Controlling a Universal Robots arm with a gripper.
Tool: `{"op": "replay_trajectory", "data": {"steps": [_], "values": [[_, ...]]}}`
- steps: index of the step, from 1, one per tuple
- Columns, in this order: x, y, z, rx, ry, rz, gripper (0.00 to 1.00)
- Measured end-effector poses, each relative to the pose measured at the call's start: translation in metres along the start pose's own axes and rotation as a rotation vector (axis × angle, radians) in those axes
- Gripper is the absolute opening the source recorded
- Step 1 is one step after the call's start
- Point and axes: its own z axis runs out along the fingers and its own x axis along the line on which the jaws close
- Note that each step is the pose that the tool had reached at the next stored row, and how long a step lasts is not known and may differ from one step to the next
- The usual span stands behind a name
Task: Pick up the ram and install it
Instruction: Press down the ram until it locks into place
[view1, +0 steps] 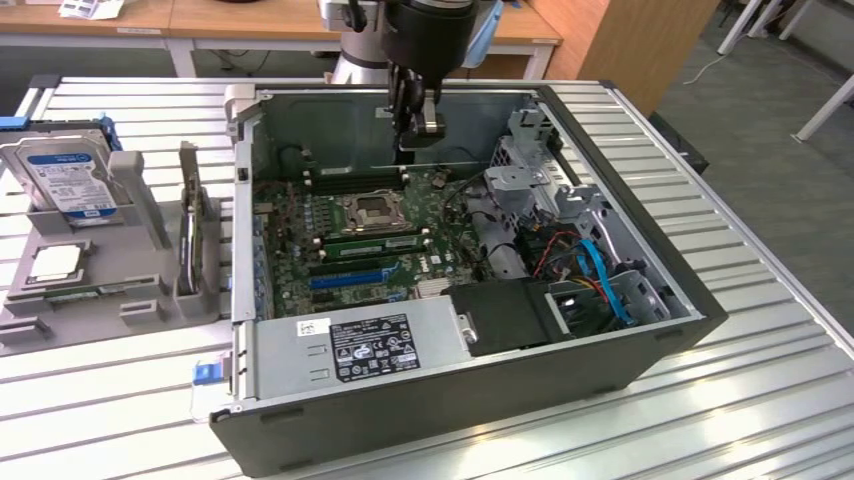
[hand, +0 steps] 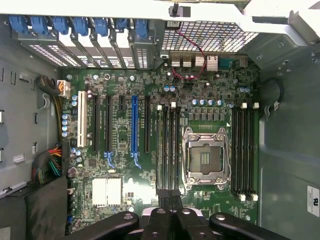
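Seemingly green ram (view1: 358, 249), slot-length, seated.

I couldn't make out any words. The white label (view1: 378, 343) on the power supply (view1: 350, 350) at lower centre carried print too small to read, and so did the hard drive's (view1: 67, 178) sticker at upper left.
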Motion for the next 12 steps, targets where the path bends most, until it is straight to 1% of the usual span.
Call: {"op": "replay_trajectory", "data": {"steps": [5,7,12], "values": [[0.0000,0.0000,0.0000,0.0000,0.0000,0.000,0.10],[0.0000,0.0000,0.0000,0.0005,-0.0003,0.008,0.10],[0.0000,0.0000,0.0001,0.0042,-0.0020,0.088,0.10]]}}
